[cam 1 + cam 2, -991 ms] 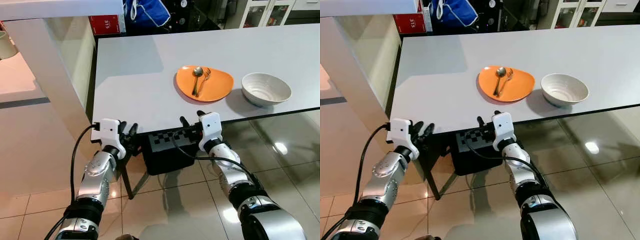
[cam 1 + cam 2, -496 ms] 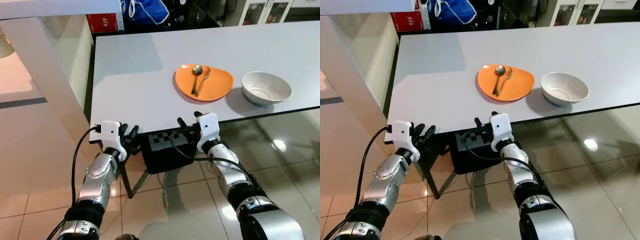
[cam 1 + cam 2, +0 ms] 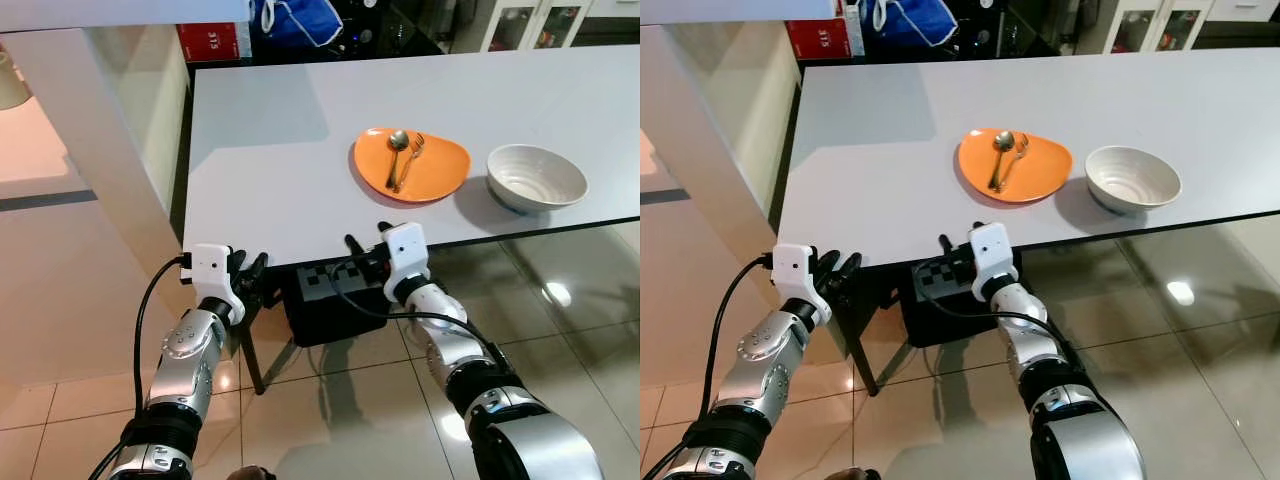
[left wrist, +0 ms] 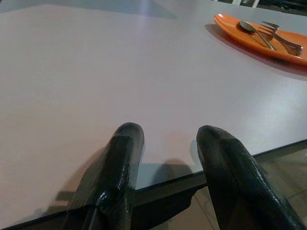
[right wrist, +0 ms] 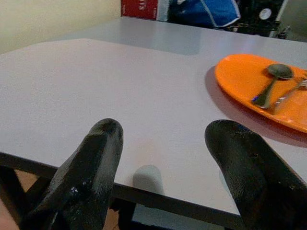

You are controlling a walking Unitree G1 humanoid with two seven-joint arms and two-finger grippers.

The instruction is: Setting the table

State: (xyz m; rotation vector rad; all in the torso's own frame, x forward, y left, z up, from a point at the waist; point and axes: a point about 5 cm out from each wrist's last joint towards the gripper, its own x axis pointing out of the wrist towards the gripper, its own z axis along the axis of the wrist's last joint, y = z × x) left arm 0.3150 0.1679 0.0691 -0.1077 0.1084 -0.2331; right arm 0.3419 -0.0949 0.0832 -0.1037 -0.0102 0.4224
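Hovering at the near tabletop (image 3: 260, 180) edge, the left gripper (image 3: 250, 275) and right gripper (image 3: 365, 248) held jaws parted and empty, drifting only slightly left; the spoon (image 3: 396, 152) and fork (image 3: 410, 158) still lay on the orange plate (image 3: 440, 172) beside the bowl (image 3: 535, 178).

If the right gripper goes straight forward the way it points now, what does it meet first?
Probably the bare top of the grey table, just past its near edge. The right gripper is open, empty, aimed low over it; the orange plate lies off to one side.
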